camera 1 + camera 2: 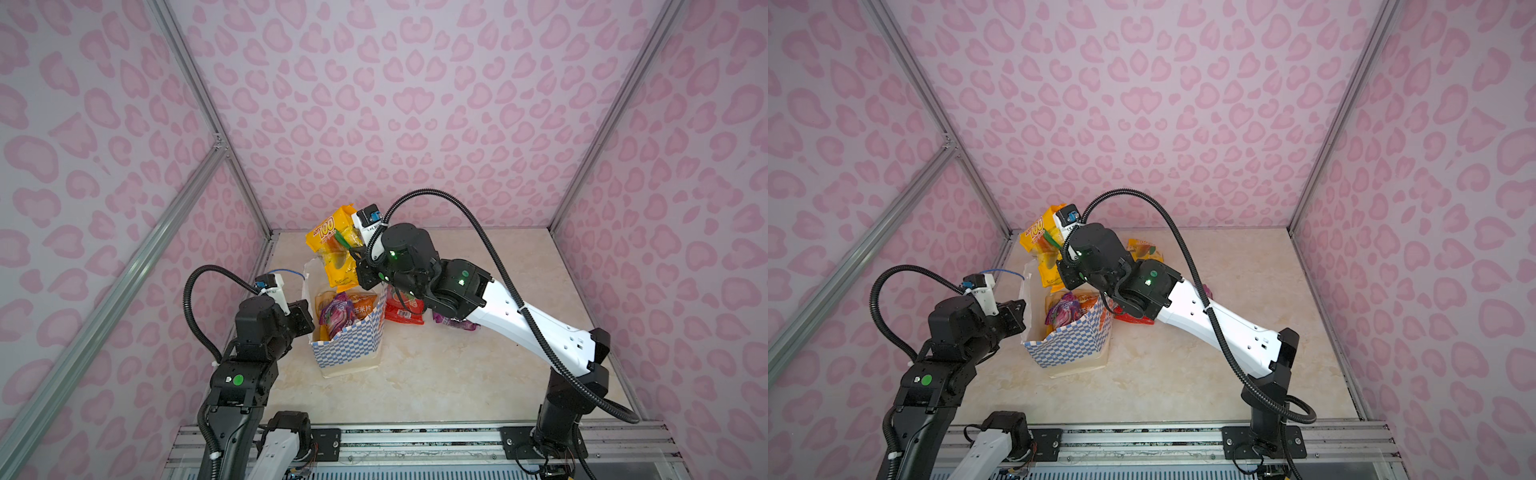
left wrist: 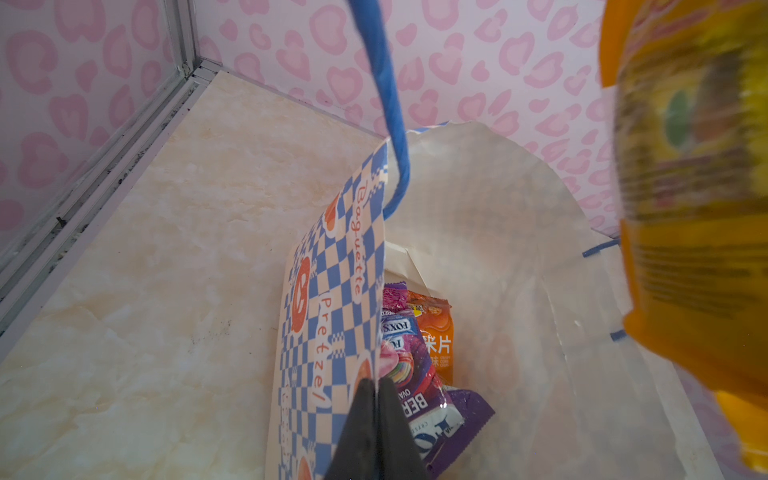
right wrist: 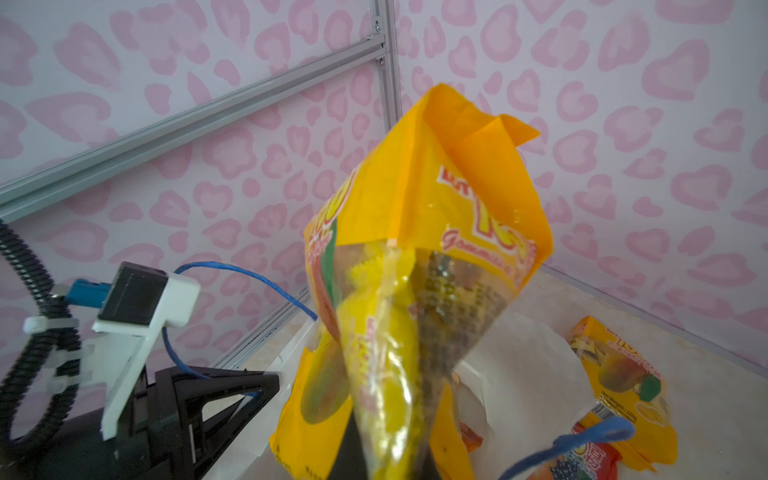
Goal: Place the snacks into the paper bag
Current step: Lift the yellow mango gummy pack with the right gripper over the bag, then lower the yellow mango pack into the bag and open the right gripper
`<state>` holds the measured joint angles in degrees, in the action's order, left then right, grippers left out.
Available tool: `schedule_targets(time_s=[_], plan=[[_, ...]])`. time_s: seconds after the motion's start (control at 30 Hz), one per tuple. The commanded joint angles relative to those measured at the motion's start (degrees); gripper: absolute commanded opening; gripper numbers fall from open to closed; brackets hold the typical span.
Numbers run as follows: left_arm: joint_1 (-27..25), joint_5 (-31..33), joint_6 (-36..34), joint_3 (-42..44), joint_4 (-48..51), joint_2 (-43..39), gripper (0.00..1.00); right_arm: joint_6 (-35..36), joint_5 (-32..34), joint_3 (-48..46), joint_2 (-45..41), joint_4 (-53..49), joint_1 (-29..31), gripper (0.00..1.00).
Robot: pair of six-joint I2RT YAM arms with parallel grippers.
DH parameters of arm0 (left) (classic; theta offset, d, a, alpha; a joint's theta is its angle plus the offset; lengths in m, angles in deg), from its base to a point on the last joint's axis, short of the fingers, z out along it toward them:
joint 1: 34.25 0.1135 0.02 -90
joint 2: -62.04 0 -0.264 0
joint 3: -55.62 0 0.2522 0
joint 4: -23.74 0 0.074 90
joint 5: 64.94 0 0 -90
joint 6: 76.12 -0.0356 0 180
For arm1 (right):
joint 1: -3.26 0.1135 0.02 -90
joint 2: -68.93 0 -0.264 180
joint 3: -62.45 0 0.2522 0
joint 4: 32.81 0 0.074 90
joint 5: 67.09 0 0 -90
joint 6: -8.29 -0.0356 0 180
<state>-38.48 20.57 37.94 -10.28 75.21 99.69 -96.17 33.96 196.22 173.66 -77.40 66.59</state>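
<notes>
The paper bag (image 1: pixel 347 347) (image 1: pixel 1067 351) stands open on the table, cream with a blue checkered band. My left gripper (image 2: pixel 376 388) (image 1: pixel 308 319) is shut on the bag's left rim. My right gripper (image 3: pixel 390 457) (image 1: pixel 358 266) is shut on a yellow-orange snack pouch (image 3: pixel 419 232) (image 1: pixel 336 249) (image 1: pixel 1042 245), which hangs over the bag's mouth. Inside the bag lie a purple pouch (image 2: pixel 419 386) (image 1: pixel 338 313) and an orange chips bag (image 2: pixel 434 332).
A red pouch (image 1: pixel 405 309) lies on the table right of the bag, and a purple one (image 1: pixel 453 323) shows under my right arm. Another yellow pouch (image 1: pixel 1144 249) (image 3: pixel 619 374) lies behind that arm. A blue cord handle (image 2: pixel 390 104) arches up from the bag's rim.
</notes>
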Motion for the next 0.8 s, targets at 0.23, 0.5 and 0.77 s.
schedule_targets(time_s=[0.23,0.5,0.77], plan=[[-0.1,-0.3,0.3,0.0,-1.6,0.3,0.07,-4.2,3.2,0.8,4.3,-1.4,0.5,0.00],[0.0,-0.4,0.3,0.0,-1.5,0.5,0.07,-7.3,2.6,0.3,5.5,-5.8,0.6,0.00],[-0.1,-0.5,0.3,0.2,-1.5,0.7,0.07,-9.4,1.0,0.4,7.6,-7.9,0.8,0.00]])
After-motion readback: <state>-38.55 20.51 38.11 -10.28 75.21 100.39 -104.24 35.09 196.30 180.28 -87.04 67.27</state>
